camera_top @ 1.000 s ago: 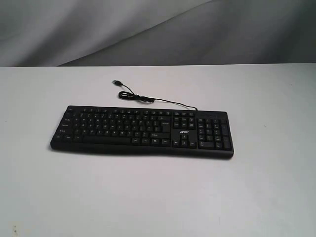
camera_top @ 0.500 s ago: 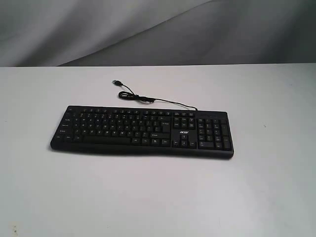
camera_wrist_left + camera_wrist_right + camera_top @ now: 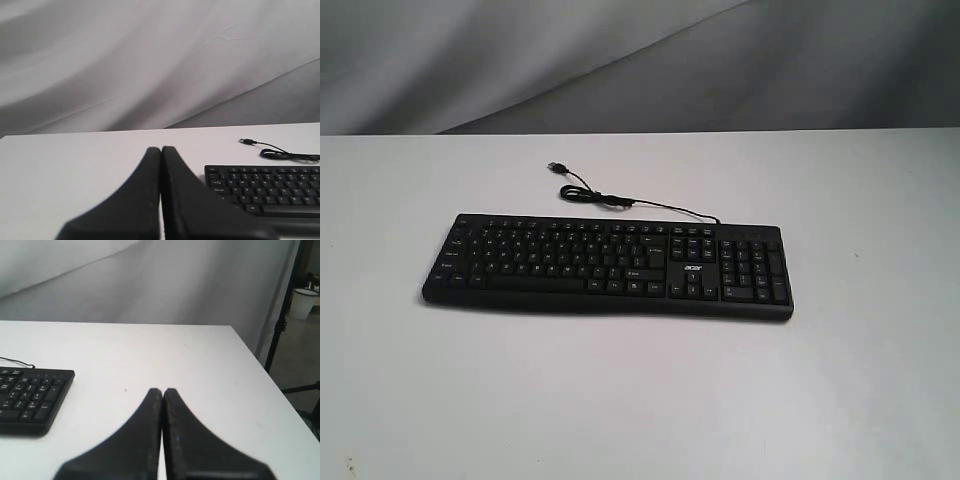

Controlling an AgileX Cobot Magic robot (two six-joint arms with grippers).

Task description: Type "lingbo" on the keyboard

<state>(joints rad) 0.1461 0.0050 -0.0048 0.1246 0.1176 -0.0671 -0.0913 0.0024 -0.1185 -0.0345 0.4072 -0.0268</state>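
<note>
The black acer keyboard (image 3: 608, 265) lies flat in the middle of the white table (image 3: 640, 400), its thin USB cable (image 3: 620, 203) curling away behind it. Neither arm shows in the exterior view. In the left wrist view my left gripper (image 3: 161, 149) is shut with nothing in it, above bare table beside the keyboard (image 3: 270, 190) end that carries the Tab and Caps Lock keys. In the right wrist view my right gripper (image 3: 162, 390) is likewise shut and holds nothing, off the number-pad end of the keyboard (image 3: 30, 397).
A grey cloth backdrop (image 3: 640, 60) hangs behind the table. In the right wrist view the table's side edge (image 3: 260, 370) drops off, with a dark stand pole (image 3: 282, 315) and a white bin (image 3: 305, 302) beyond it.
</note>
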